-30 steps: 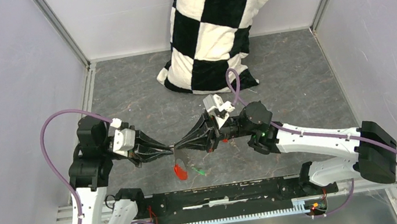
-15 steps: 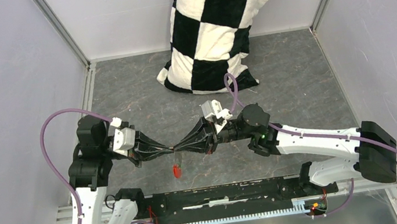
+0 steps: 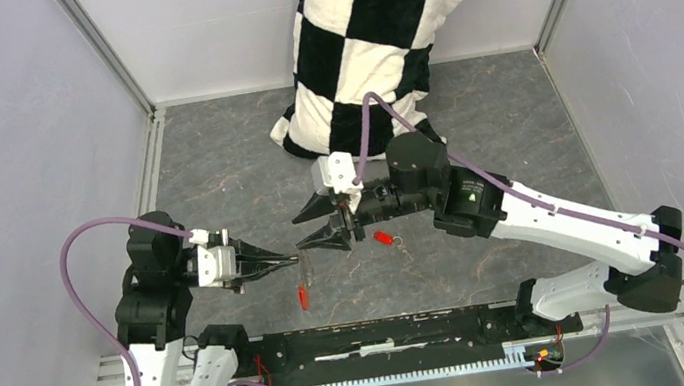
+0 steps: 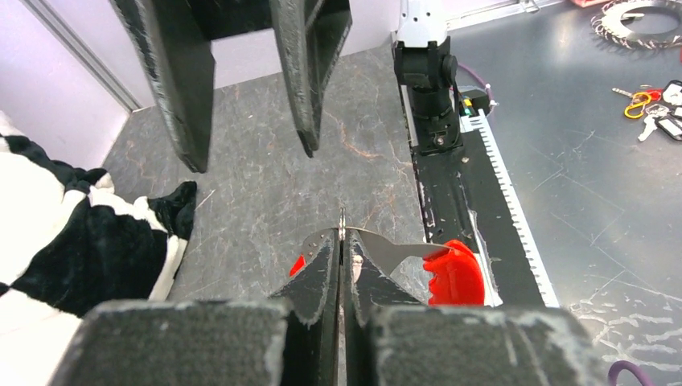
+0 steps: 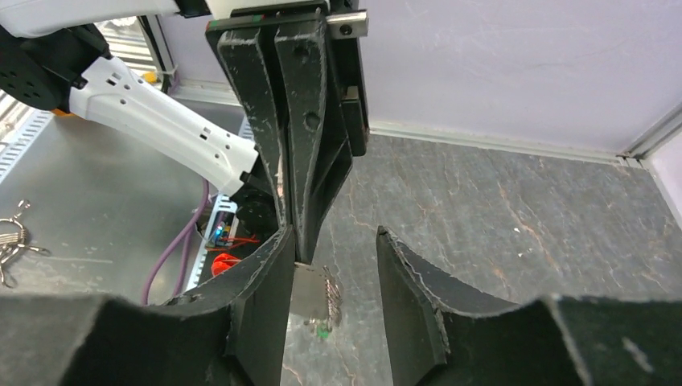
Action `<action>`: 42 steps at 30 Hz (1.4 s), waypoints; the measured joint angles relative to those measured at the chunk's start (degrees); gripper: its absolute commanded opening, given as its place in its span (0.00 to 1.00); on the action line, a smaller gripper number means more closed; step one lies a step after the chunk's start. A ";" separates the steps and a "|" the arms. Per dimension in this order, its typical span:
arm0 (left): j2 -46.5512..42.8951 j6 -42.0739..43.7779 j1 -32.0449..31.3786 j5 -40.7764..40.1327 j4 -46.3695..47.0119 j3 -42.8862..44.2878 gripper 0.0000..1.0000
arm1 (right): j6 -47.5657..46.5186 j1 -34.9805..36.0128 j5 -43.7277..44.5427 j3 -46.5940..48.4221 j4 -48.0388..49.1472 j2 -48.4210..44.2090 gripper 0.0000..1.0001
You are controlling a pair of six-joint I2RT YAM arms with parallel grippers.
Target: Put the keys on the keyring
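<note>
My left gripper [image 3: 293, 256] is shut on the thin silver ring of the keyring [image 4: 343, 223]. The red-and-grey fob [image 3: 304, 293] hangs below it and also shows in the left wrist view [image 4: 450, 273]. In the right wrist view the green-headed key [image 5: 322, 330] shows just under the fob's grey part [image 5: 310, 293]; I cannot tell whether it is on the ring. The red-headed key [image 3: 384, 238] lies on the table to the right, apart from both grippers. My right gripper [image 3: 302, 235] is open and empty, its jaws facing the left fingertips [image 5: 299, 161].
A black-and-white checked pillow [image 3: 367, 38] leans against the back wall. Grey walls close in the left, right and back sides. The black base rail [image 3: 388, 333] runs along the near edge.
My right gripper has opened, let go of the ring and moved slightly up and toward the back. The left gripper has turned slightly in place with the keyring. The red-headed key now lies on the table.
</note>
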 measured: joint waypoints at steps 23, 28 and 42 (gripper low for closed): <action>0.07 1.18 0.00 -3.17 -0.04 -1.05 0.02 | -5.03 1.55 -1.27 13.55 -23.71 9.99 0.36; 0.07 1.20 0.02 -3.21 -0.04 -1.42 0.02 | -4.37 1.57 -1.22 13.55 -22.97 9.99 0.36; 0.07 1.20 0.00 -3.21 -0.04 -1.64 0.02 | -3.32 2.08 -1.20 13.55 -19.96 9.97 0.11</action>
